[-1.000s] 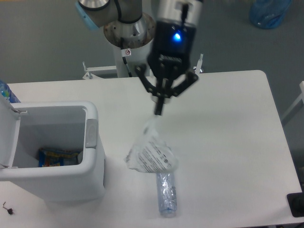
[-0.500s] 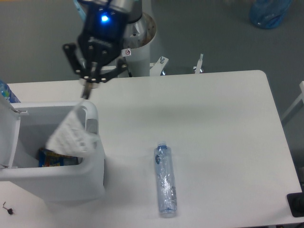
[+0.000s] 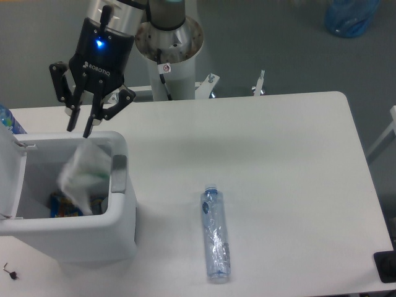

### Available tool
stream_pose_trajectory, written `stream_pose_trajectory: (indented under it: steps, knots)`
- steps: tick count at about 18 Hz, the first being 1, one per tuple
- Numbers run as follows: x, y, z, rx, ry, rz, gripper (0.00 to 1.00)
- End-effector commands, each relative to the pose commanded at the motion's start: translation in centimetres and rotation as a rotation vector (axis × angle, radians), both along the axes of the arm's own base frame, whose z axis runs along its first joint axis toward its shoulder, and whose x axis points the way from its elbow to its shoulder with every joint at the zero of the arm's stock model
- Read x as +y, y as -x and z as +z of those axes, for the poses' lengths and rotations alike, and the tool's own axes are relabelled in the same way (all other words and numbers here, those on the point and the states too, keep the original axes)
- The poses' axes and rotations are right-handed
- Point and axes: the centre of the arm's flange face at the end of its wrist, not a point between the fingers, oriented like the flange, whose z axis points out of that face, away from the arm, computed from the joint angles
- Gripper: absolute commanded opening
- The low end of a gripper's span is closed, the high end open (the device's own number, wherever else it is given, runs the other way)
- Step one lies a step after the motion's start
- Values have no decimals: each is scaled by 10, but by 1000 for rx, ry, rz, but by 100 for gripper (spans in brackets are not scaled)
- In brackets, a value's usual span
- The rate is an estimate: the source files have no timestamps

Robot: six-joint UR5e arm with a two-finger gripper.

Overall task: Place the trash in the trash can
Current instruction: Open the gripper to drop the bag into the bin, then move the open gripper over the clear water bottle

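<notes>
camera view, only one. gripper [image 3: 79,129] sits over the back rim of the trash can [image 3: 120,213], fingers spread apart, holding nothing. half a second ago they were pinched on the plastic wrapper [image 3: 83,174] at the can's mouth; a second ago the wrapper hung over mid-table beside the bottle. now the wrapper is loose, blurred, inside the can's opening below the fingertips, looks mid-fall. so item one is released into the can, first half of the task as good as done.

bottle [image 3: 216,234] lies flat on the table [image 3: 291,161], cap end toward the back, well apart from the can on its right, untouched, same spot as 0.5 s ago. next job is likely that bottle: arm needs to cross over and come down on it.

inside the can a blue-and-yellow packet [image 3: 65,206] lies at the bottom, partly hidden by the wrapper. can lid [image 3: 7,179] stands open at the left edge. blue bag [image 3: 350,15] on the floor top right, off the table. nothing lies between the gripper and the bottle; the can's back rim is the thing closest to the fingers.
</notes>
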Motion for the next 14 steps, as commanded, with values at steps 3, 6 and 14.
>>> stream_pose_trajectory:
  steps: [3,6,14]
  knots:
    - [6,13,-6,-5,7,14,99]
    - [-4,70,-21,-23,26,103,100]
    - [-33,202,-89,-74,78,278,100]
